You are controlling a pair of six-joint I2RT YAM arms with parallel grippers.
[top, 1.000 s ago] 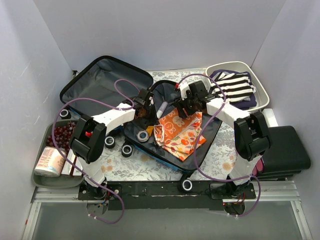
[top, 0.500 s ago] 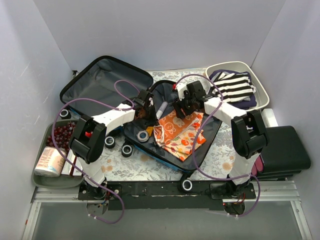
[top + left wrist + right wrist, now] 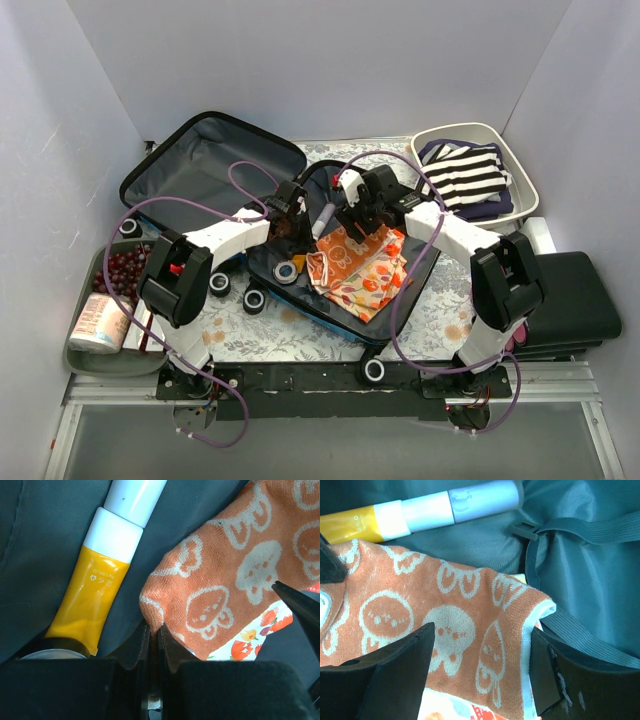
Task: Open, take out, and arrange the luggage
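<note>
The luggage (image 3: 200, 165) lies open on the table, its grey-lined lid tipped back to the left. In its base lies an orange towel (image 3: 357, 243) with white figures, on top of a floral cloth (image 3: 362, 283). My left gripper (image 3: 154, 629) is shut on the towel's near corner (image 3: 150, 611). My right gripper (image 3: 481, 640) is open, its fingers (image 3: 400, 665) either side of the towel's (image 3: 420, 615) opposite corner, above it. A yellow tube with a white cap (image 3: 92, 595) lies on the lining beside the towel.
At the back right is a white tub (image 3: 455, 130) of striped clothes. A flat black case (image 3: 570, 300) lies at the right. A grey tray (image 3: 85, 360) at the left holds dark red beads and a roll. The luggage's wheels stick out from its edge.
My right gripper has moved left over the towel's far corner. The left gripper has stayed shut on the towel's corner.
</note>
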